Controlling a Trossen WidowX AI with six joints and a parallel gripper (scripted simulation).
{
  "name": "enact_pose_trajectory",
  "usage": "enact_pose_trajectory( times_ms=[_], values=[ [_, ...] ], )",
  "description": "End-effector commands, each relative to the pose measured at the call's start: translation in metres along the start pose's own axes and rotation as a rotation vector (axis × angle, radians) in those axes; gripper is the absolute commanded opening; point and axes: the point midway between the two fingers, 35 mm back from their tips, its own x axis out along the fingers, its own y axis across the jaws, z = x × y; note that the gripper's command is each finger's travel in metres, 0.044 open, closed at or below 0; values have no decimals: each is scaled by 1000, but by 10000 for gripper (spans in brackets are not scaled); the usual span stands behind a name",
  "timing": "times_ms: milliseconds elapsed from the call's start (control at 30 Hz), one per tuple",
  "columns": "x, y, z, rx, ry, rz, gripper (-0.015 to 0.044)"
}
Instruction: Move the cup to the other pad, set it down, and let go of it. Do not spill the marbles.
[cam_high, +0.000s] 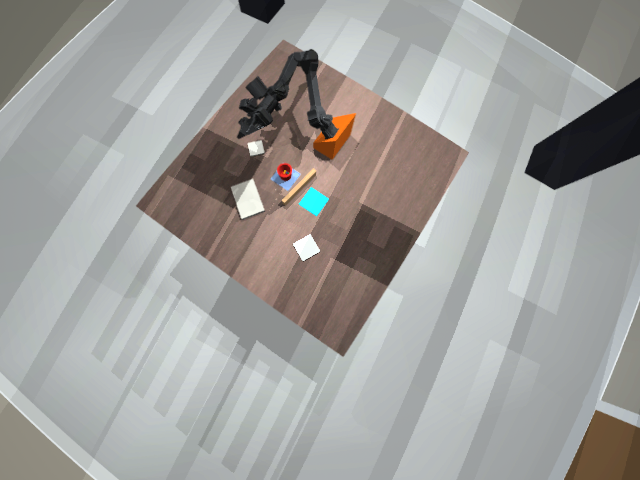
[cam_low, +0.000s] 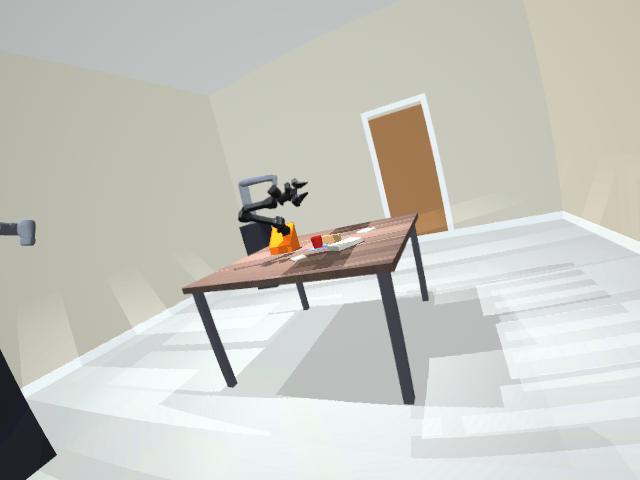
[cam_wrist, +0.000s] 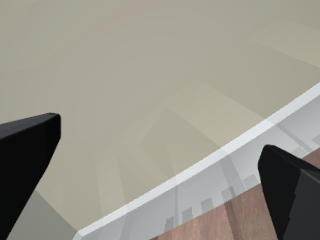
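Observation:
A red cup (cam_high: 284, 177) (cam_low: 316, 241) stands upright on the blue pad (cam_high: 289, 185), with something small and yellow visible inside it in the top view. The other pad, cyan (cam_high: 313, 201), lies on the far side of a wooden bar from the cup, with nothing on it. My gripper (cam_high: 246, 130) (cam_low: 307, 188) (cam_wrist: 162, 141) is open and empty, high above the table and off to the side of the cup. The wrist view shows both fingers wide apart, with wall, floor and a table corner beyond; the cup is not in that view.
The wooden bar (cam_high: 298, 187) (cam_low: 333, 238) stands between the pads. A thick white slab (cam_high: 248, 199) (cam_low: 345, 244) lies near the blue pad. Small white pieces (cam_high: 255, 148) (cam_high: 306, 247) lie on either side. An orange wedge-shaped block (cam_high: 338, 139) (cam_low: 284, 242) is at the arm's base.

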Motion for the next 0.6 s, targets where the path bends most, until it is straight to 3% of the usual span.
enact_pose_trajectory(
  times_ms=[0,167,300,433,567],
  values=[
    [2,-1,-4,-8,18,-8,374],
    [16,-30,-106,-257,486,-158,242],
    [-6,-55,-181,-539,918,-198,148],
    [-50,-79,-233,-886,1385,-127,148],
    [-92,-100,-250,-1245,1810,63,148]
  ],
)
